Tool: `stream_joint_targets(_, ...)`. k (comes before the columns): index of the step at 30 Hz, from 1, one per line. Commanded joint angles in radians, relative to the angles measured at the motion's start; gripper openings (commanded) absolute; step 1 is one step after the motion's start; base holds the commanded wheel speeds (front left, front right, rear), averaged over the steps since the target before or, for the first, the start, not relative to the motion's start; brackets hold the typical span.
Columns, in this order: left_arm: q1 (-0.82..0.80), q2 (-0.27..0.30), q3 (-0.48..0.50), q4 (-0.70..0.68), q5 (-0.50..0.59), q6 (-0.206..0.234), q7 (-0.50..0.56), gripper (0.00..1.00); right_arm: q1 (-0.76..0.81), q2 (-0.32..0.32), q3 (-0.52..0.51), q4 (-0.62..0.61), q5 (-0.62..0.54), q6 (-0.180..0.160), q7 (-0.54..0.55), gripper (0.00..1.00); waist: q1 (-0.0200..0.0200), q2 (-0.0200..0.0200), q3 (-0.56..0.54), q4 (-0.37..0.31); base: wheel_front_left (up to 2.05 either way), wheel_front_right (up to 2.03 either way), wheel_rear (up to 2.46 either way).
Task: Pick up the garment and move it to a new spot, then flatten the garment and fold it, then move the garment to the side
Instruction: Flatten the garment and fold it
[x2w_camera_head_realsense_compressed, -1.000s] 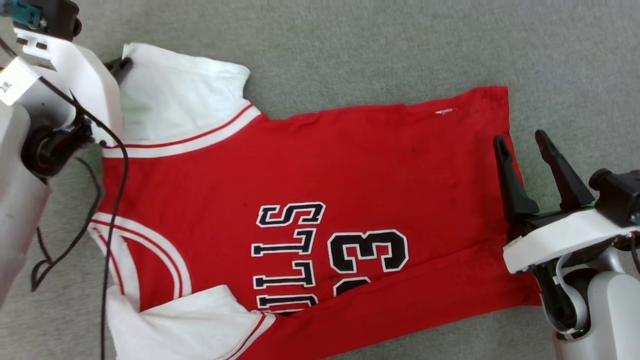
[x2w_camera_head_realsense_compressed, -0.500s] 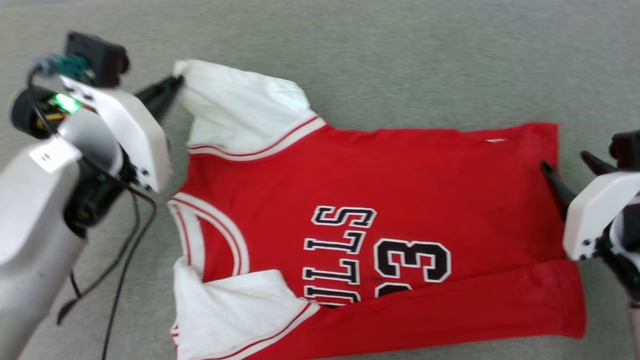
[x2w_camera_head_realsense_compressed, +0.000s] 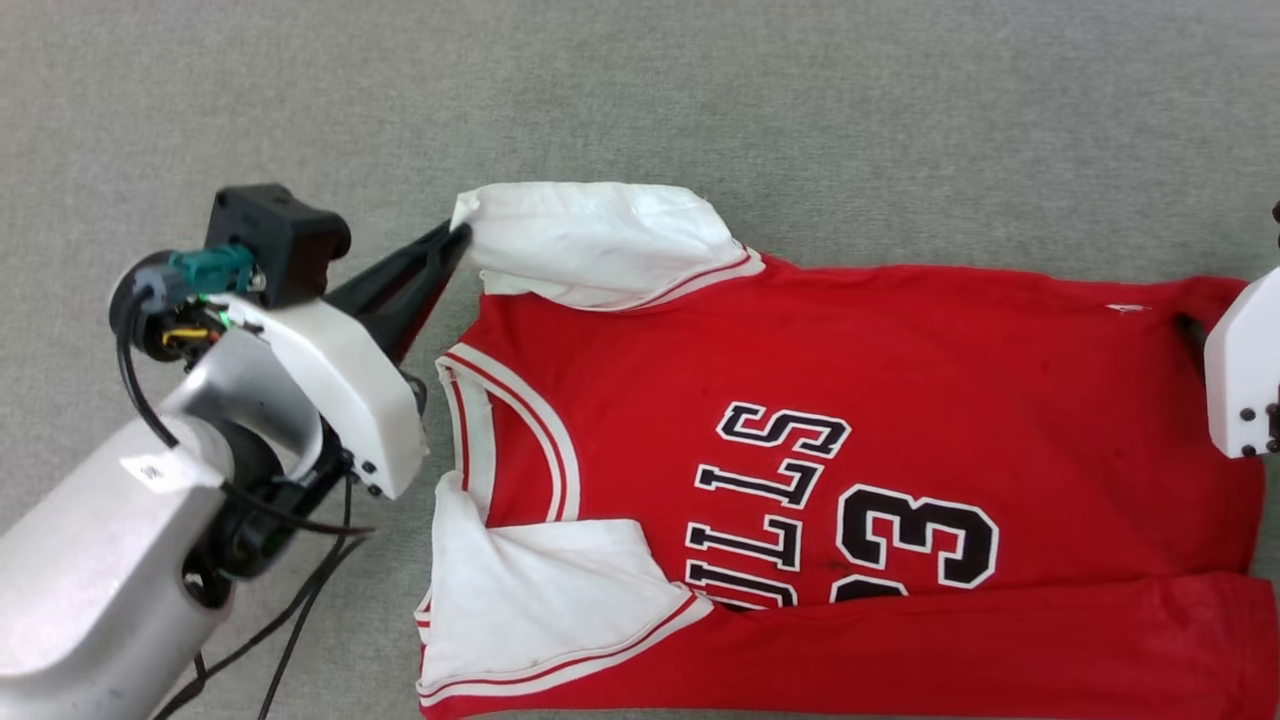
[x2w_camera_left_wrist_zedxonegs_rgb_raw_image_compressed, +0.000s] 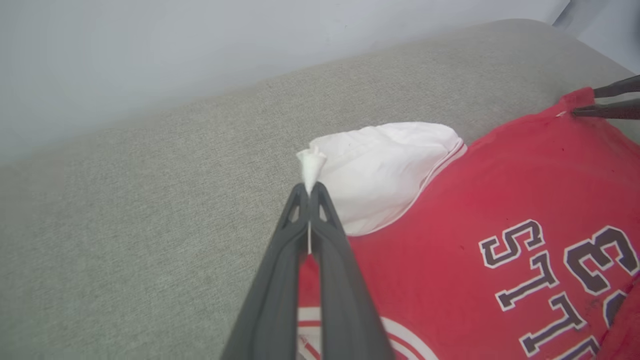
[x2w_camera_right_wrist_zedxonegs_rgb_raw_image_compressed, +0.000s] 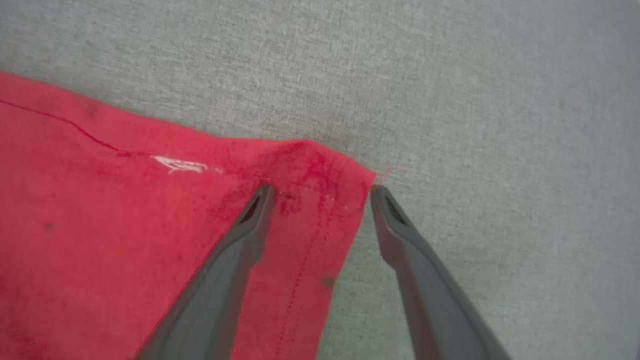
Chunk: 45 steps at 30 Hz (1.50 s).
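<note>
The garment (x2w_camera_head_realsense_compressed: 850, 390), a red jersey with white sleeves and black-and-white lettering, lies spread on a grey fabric surface, collar to the left, its near long edge folded over the lettering. My left gripper (x2w_camera_head_realsense_compressed: 455, 238) is shut on the tip of the far white sleeve (x2w_camera_left_wrist_zedxonegs_rgb_raw_image_compressed: 380, 175), pinching a small peak of cloth (x2w_camera_left_wrist_zedxonegs_rgb_raw_image_compressed: 311, 162). My right gripper (x2w_camera_right_wrist_zedxonegs_rgb_raw_image_compressed: 320, 192) is open over the far hem corner (x2w_camera_right_wrist_zedxonegs_rgb_raw_image_compressed: 320, 165), one finger resting on the red cloth, the other just off its edge. Its white housing (x2w_camera_head_realsense_compressed: 1245, 370) shows at the right edge of the head view.
Grey woven surface (x2w_camera_head_realsense_compressed: 800, 110) stretches beyond the jersey's far side and to its left. A pale wall (x2w_camera_left_wrist_zedxonegs_rgb_raw_image_compressed: 150, 60) rises behind the surface in the left wrist view. Black cables (x2w_camera_head_realsense_compressed: 290, 610) hang from my left arm.
The head camera has shifted, so the jersey sits further right and lower. The far sleeve now is drawn up and bunched narrower, with my left gripper still clamped on its tip. The right gripper stays open.
</note>
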Motion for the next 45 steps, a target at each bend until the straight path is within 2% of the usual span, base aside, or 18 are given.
stream_joint_targets(1,0.024,0.003,0.000,-0.020,0.009,0.012,-0.011,0.00,-0.024,-0.014,0.011,0.027,-0.015,-0.001,-0.008,1.00,0.0000,0.0000,0.009,0.011,0.00,0.00,0.00)
stream_joint_targets(7,0.062,-0.006,-0.012,-0.054,0.006,0.028,-0.026,0.00,-0.045,0.004,0.036,0.132,-0.033,-0.001,-0.031,1.00,0.0000,0.0000,0.017,0.026,0.00,0.00,0.00)
stream_joint_targets(8,0.066,-0.007,-0.014,-0.054,0.006,0.030,-0.027,0.00,-0.046,0.006,0.039,0.149,-0.035,-0.001,-0.039,0.47,0.0000,0.0000,0.015,0.029,0.00,0.00,0.00)
stream_joint_targets(9,0.069,-0.010,-0.017,-0.053,0.006,0.032,-0.030,0.00,-0.047,0.009,0.042,0.161,-0.034,-0.001,-0.049,0.00,0.0000,0.0000,0.012,0.030,0.00,0.00,0.00)
stream_joint_targets(14,0.092,-0.010,-0.010,-0.037,-0.001,0.039,-0.050,0.00,-0.054,0.014,0.038,0.195,-0.023,-0.001,-0.127,0.00,0.0000,0.0000,-0.023,0.027,0.00,0.00,0.00)
stream_joint_targets(23,0.169,0.006,0.010,-0.017,-0.027,0.065,-0.097,0.00,-0.012,0.049,-0.005,0.178,0.027,-0.001,-0.282,0.00,0.0000,0.0000,-0.127,0.002,0.00,0.00,0.00)
stream_joint_targets(29,0.262,0.021,0.005,-0.045,-0.044,0.093,-0.124,0.00,0.101,0.072,-0.056,0.113,0.099,-0.001,-0.362,0.00,0.0000,0.0000,-0.202,0.002,0.00,0.00,0.00)
stream_joint_targets(32,0.338,0.016,-0.010,-0.073,-0.068,0.108,-0.134,0.00,0.217,0.073,-0.067,0.043,0.149,-0.001,-0.388,0.00,0.0000,0.0000,-0.239,0.012,0.00,0.00,0.00)
stream_joint_targets(43,0.522,0.002,-0.052,-0.047,-0.125,0.128,-0.180,0.00,0.488,0.062,-0.078,-0.091,0.269,-0.001,-0.356,0.00,0.0000,0.0000,-0.281,0.031,0.00,0.00,0.00)
stream_joint_targets(45,0.542,0.000,-0.064,-0.022,-0.126,0.121,-0.185,0.00,0.523,0.033,-0.064,-0.101,0.264,-0.001,-0.345,0.00,0.0000,0.0000,-0.282,0.032,0.00,0.00,0.00)
